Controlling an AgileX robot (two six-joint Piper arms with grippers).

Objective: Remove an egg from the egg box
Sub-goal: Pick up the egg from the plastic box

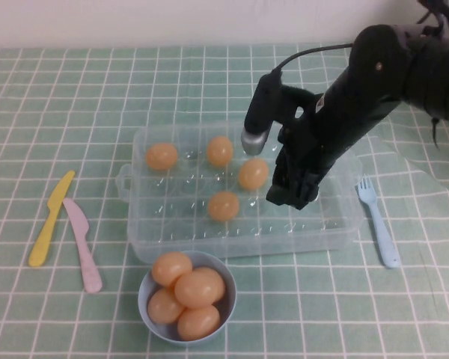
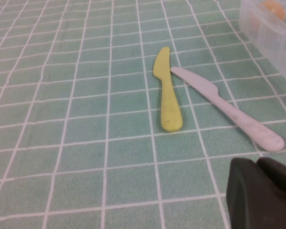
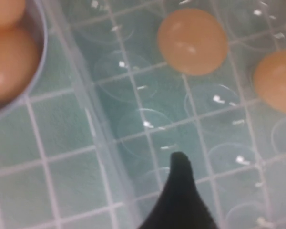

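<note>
The clear egg box (image 1: 337, 224) lies mid-table with several orange-tan eggs in its cups. The egg (image 1: 253, 173) nearest my right gripper sits just left of it, another egg (image 1: 223, 205) in front. My right gripper (image 1: 292, 197) hangs open over the bare cups in the box's right half and holds nothing. The right wrist view shows one dark finger (image 3: 178, 164) above the box floor (image 3: 133, 119), apart from an egg (image 3: 192, 41). My left gripper (image 2: 260, 191) shows only in the left wrist view, shut and empty, low over the tablecloth.
A light-blue bowl (image 1: 144, 303) with several eggs stands right in front of the box. A yellow knife (image 1: 51, 218) and a pink knife (image 1: 82, 243) lie to the left. A blue fork (image 1: 378, 221) lies right of the box.
</note>
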